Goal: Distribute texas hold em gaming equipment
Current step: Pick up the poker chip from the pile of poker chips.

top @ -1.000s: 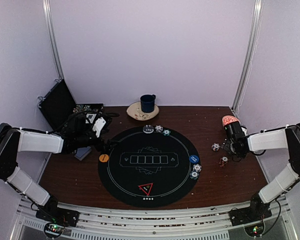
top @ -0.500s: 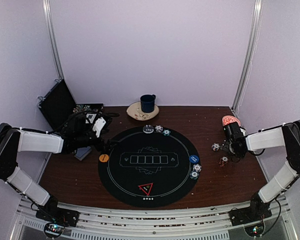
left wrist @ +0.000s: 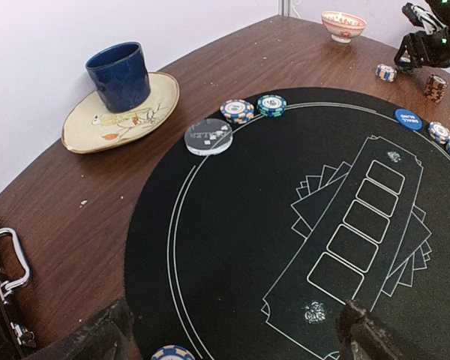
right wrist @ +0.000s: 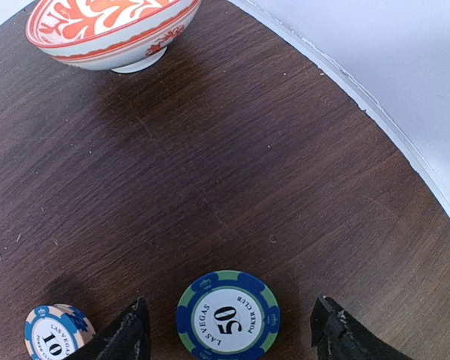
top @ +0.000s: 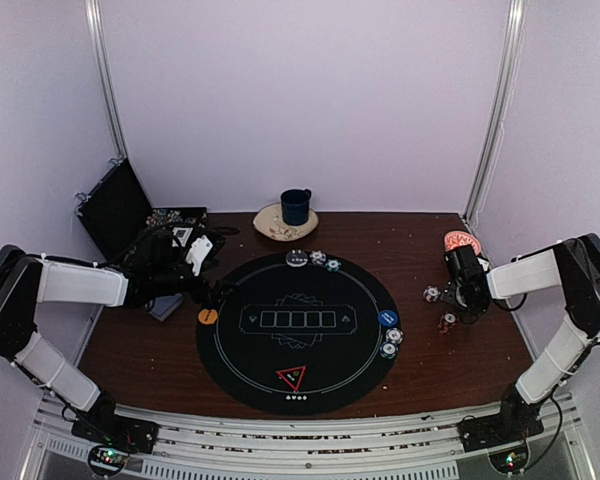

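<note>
Right wrist: 50 chip (right wrist: 227, 313) inside spread R tool (right wrist: 232, 331)

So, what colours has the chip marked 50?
The chip is blue with green edge patches and a white centre, clearest in the right wrist view.

Three button discs (top: 388, 317), one triangle marker (top: 291, 378), one mug (top: 296, 206). Right wrist view: two poker chips (right wrist: 227, 313) before the right gripper (right wrist: 231, 334), one bowl (right wrist: 112, 30) beyond.
</note>
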Motion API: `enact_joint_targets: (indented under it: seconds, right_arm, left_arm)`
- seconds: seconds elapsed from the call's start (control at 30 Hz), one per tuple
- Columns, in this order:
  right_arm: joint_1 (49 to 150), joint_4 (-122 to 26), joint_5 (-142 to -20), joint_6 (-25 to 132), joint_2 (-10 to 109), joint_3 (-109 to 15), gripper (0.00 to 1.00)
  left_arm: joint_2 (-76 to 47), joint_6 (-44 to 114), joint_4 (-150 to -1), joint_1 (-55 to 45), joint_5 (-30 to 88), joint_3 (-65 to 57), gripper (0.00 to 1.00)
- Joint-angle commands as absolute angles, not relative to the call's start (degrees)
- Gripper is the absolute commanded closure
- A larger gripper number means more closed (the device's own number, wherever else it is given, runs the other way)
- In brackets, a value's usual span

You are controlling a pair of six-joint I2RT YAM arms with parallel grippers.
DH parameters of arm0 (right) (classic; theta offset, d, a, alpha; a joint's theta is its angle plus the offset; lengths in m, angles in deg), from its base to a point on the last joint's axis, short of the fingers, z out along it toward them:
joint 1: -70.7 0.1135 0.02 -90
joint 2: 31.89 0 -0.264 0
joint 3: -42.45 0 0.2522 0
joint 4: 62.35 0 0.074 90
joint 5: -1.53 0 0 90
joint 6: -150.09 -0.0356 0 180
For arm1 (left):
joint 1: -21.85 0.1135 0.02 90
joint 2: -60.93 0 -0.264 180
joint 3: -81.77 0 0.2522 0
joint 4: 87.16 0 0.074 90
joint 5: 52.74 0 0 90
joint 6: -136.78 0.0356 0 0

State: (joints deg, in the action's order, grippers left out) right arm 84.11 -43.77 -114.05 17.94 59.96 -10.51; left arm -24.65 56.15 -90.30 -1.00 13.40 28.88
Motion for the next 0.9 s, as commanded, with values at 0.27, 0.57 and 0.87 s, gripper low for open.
enact_joint_targets:
  seconds: [0.27,0.57,0.87]
  right_arm:
    - [83.7,-45.1,-115.6,18.3,61.1,-11.7,0.36]
    - [83.7,-45.5,-115.1,18.4,60.9,-11.6,0.45]
    - [83.7,-45.4,-114.7,18.6,61.2,-11.7,0.48]
  left_arm:
    - [-25.4,55.6,-91.9,-0.7,12.0,26.9,0.02]
    - [-25.6,55.5,-91.9,-0.7,12.0,26.8,0.02]
    - [-25.6,55.6,-91.8,-0.7,12.1,26.8,0.02]
